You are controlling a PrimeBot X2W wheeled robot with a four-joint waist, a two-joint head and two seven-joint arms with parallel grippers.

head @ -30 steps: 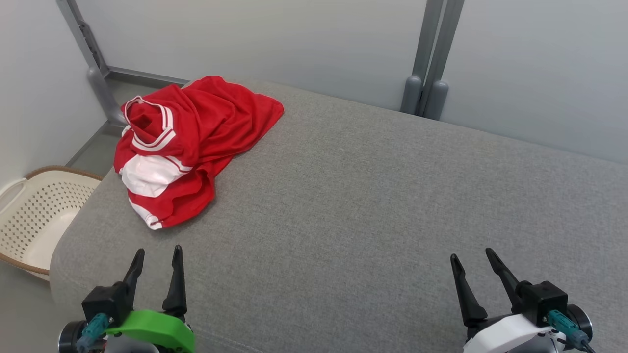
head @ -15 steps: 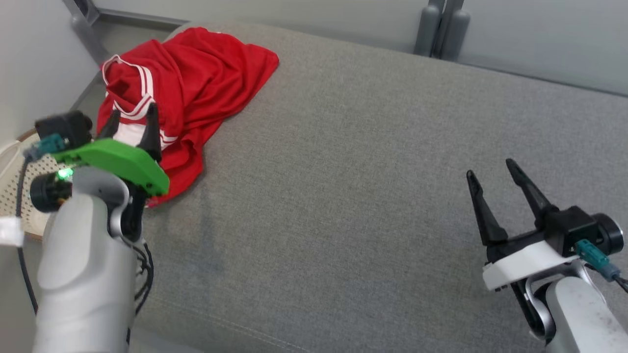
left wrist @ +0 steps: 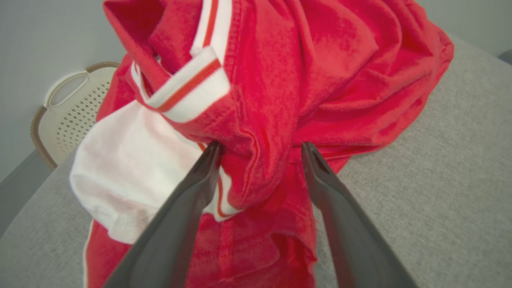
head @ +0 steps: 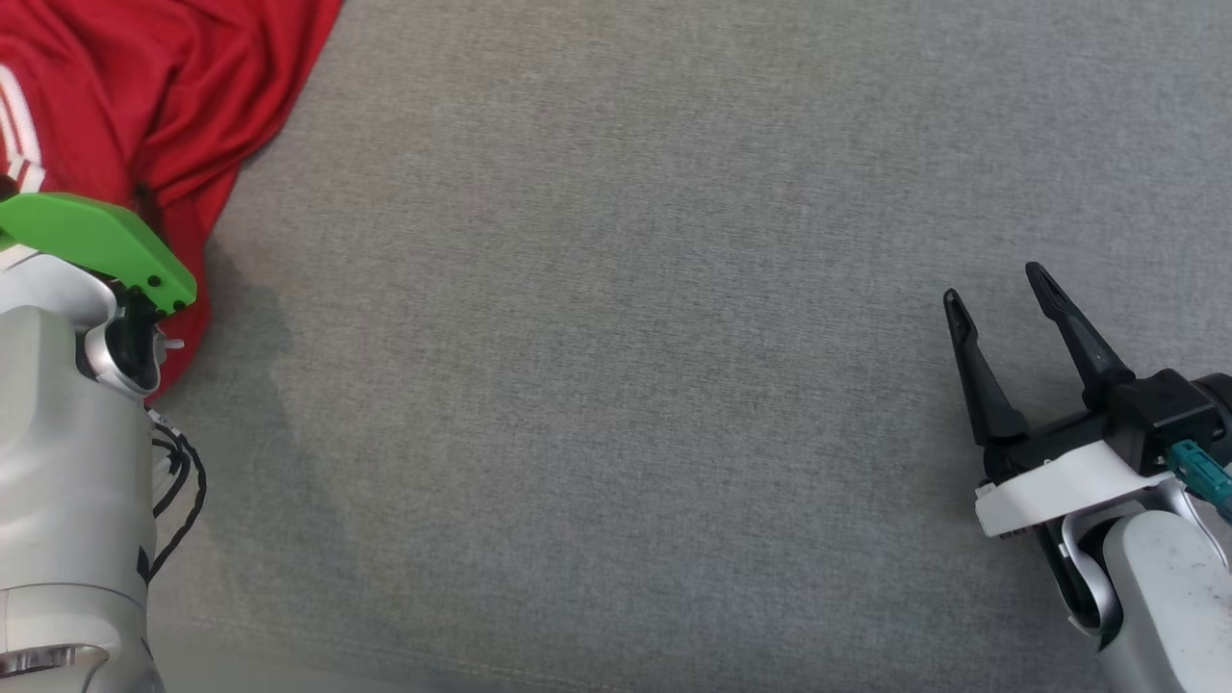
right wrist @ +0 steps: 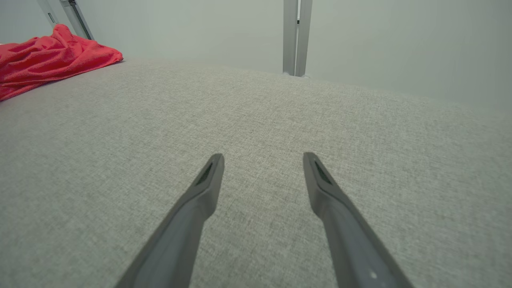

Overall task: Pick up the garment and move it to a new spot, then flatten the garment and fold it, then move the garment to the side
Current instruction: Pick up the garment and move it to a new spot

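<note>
Left wrist view: first step, picking up the garment [left wrist: 320, 60].
My left gripper [left wrist: 261, 146] has its fingers spread wide on either side of a raised red fold of the garment, which lies bunched at the far left corner of the grey cushion [head: 616, 385]. Nothing is clamped yet. I judge the next move is to close on that fold, then lift. My right gripper [head: 993, 284] hangs with jaws apart over bare cushion toward its right side, well apart from the cloth.
</note>
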